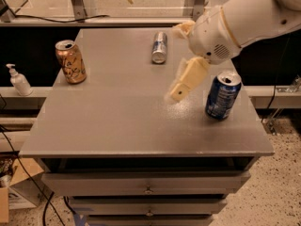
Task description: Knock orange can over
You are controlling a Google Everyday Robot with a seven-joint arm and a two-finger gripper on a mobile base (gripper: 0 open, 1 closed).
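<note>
The orange can [70, 61] stands upright at the bench's [117, 121] ten o'clock corner; the hand [187, 77] hangs above the bench towards three o'clock, well apart from that can, holding nothing; how far open it is I cannot tell; a dark blue can [223, 94] stands just beside it at four o'clock; a slim silver can [159, 47] lies at twelve.

The orange can [70, 61] stands upright on the table [117, 121], near its left edge toward the back. It is coppery orange-gold, with pale cursive lettering and a silver top. The pincer [178, 93] hangs over the table's right-middle, well apart from the can
</note>
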